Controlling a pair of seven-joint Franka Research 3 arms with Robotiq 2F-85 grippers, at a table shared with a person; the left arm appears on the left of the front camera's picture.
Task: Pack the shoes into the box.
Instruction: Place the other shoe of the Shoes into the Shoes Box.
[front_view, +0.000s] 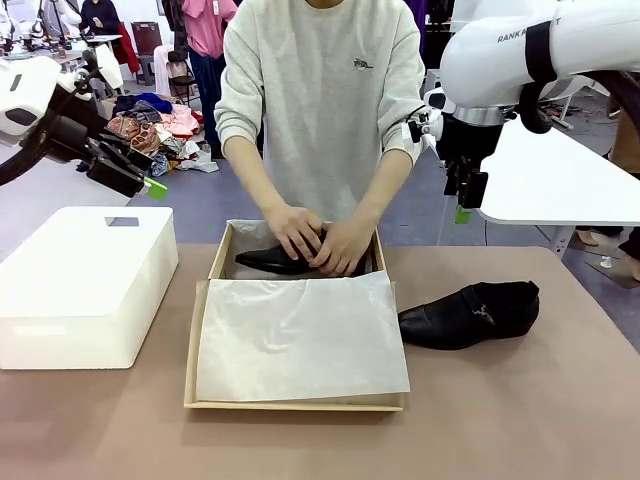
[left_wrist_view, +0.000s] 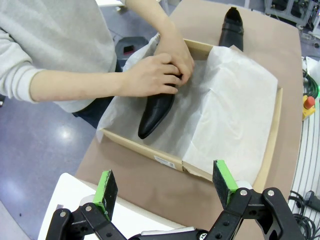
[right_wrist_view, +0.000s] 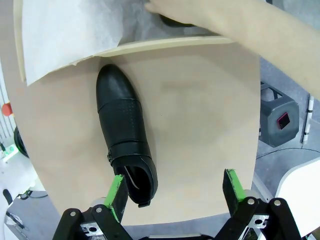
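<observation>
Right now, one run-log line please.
hands: on shoe in box | second shoe: on table, right of box | left end effector: open | right end effector: open

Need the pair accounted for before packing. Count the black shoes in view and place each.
2. The first shoe lies inside the tan box, under the person's hands. The second shoe lies on the table outside the box, on the robot's right. None seems hidden.

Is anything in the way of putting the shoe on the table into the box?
Yes. The person's hands hold the other shoe at the far end of the box, and tissue paper covers the rest. The shoe on the table lies just beside it.
</observation>
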